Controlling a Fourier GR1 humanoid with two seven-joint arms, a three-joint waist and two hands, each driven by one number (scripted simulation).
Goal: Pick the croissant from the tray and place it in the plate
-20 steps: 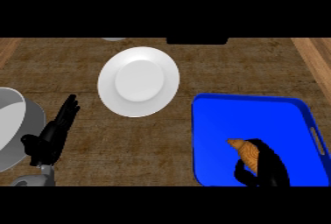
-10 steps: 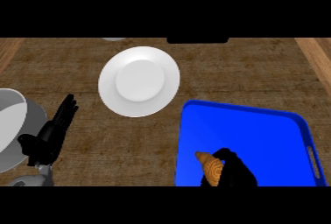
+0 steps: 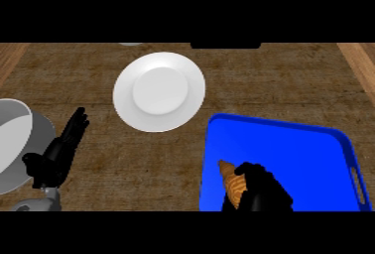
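Seemingly clasped in the right hand (image 3: 262,191) for lifting, croissant (image 3: 233,182) low on the tray (image 3: 293,149), plate (image 3: 159,91) up-left as target; left hand (image 3: 57,156) resting, fingers straight.

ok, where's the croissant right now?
Head view, lower right: the croissant lies at the near-left part of the blue tray, with the right hand curled against its right side, below-right of the white plate.

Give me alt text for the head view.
The right hand curls around a croissant on a blue tray. A white plate lies up-left; the left hand rests open beside a grey bowl.
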